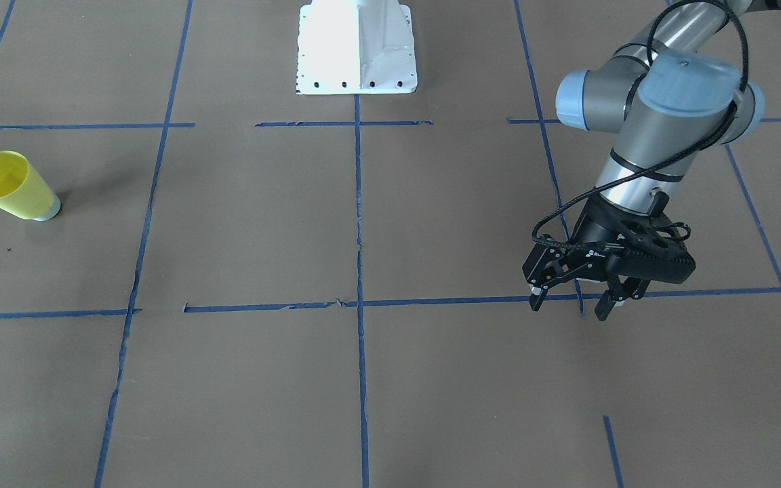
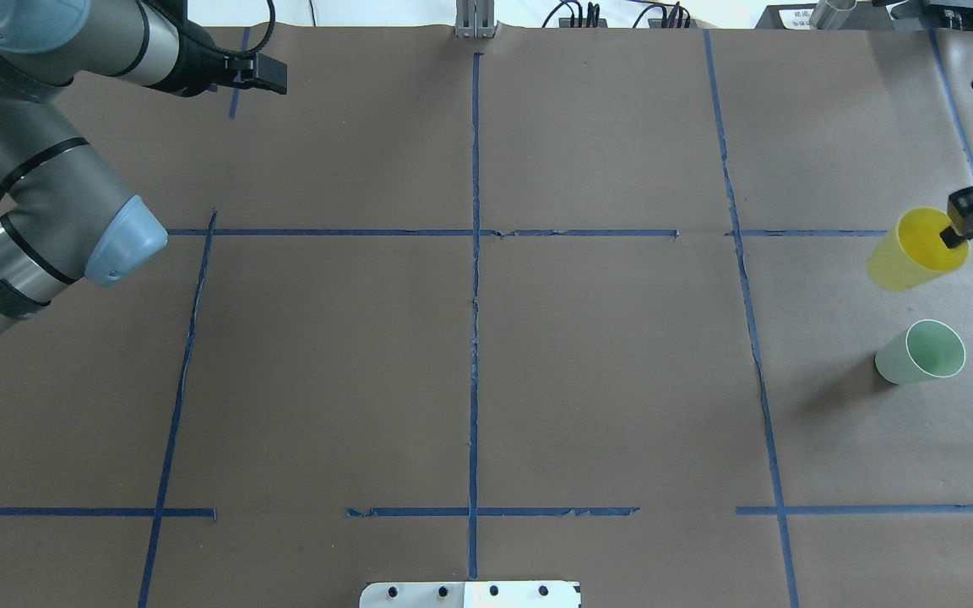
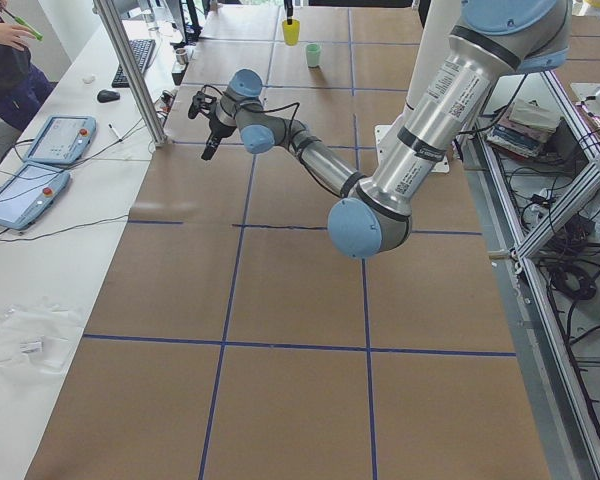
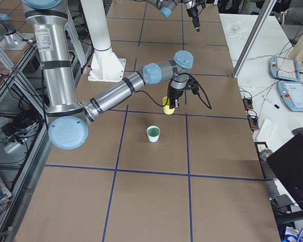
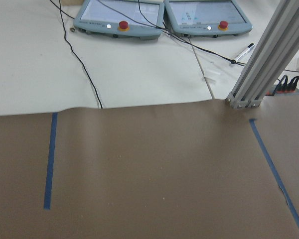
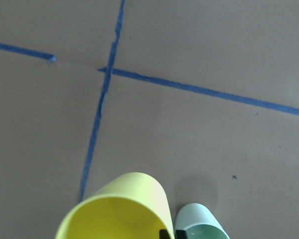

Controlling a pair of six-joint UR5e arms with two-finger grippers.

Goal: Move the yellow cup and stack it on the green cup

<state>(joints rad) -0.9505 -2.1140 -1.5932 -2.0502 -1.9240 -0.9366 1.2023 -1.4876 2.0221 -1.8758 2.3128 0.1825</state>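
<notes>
The yellow cup (image 2: 917, 253) hangs tilted at the table's far right, held by its rim. My right gripper (image 2: 959, 226) is shut on it, with one finger inside the rim. The cup also shows in the front view (image 1: 14, 186), the right side view (image 4: 167, 106) and the right wrist view (image 6: 119, 209). The green cup (image 2: 921, 353) stands upright on the table just beside it, nearer the robot's side, and shows in the right wrist view (image 6: 199, 226) and the right side view (image 4: 153, 133). My left gripper (image 1: 570, 305) is open and empty above the table on the left side.
Blue tape lines divide the brown table surface into squares. The white robot base (image 1: 356, 47) stands at the middle of the robot's edge. Beyond the table's far edge are two teach pendants (image 5: 119, 20), cables and an aluminium post (image 5: 269, 59).
</notes>
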